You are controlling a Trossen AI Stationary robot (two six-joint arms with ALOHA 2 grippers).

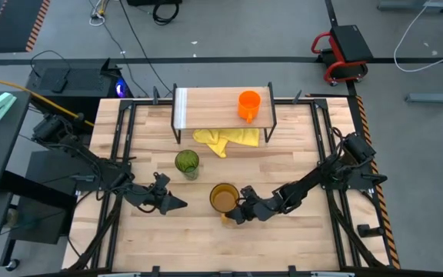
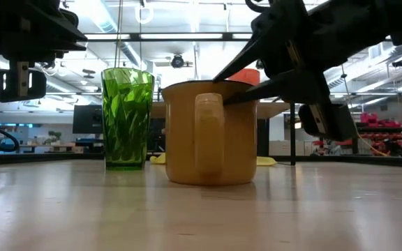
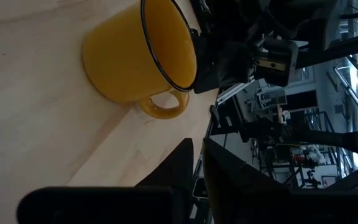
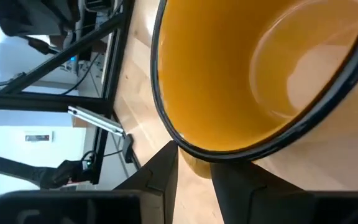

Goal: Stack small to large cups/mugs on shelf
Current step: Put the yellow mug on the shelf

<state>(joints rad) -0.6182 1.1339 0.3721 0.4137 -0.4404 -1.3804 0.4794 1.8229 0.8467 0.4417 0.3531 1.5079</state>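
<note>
The amber-yellow mug (image 1: 223, 198) stands upright on the table with its handle (image 2: 209, 132) toward the near edge. My right gripper (image 1: 235, 209) is shut at its rim, reaching in from the right. The green tumbler (image 1: 187, 162) stands on its base, left of and beyond the mug. The small orange mug (image 1: 248, 105) sits on the right part of the shelf's board (image 1: 206, 104). My left gripper (image 1: 181, 204) is shut, well above the table left of the amber mug, pointing at it and touching nothing. My right gripper is at the amber mug's rim (image 4: 194, 151) right next to the handle, on the near-right side. Both fingers are outside the mug, at the rim's outer edge. The fingers slant down from the table's right. The mug's base stays flat on the table.
A crumpled yellow cloth (image 1: 225, 138) lies under the shelf and spills toward the near side. Black frame rails (image 1: 121, 146) run along the table's left and right sides. Bare wood shows near the front edge and on the left part of the shelf board.
</note>
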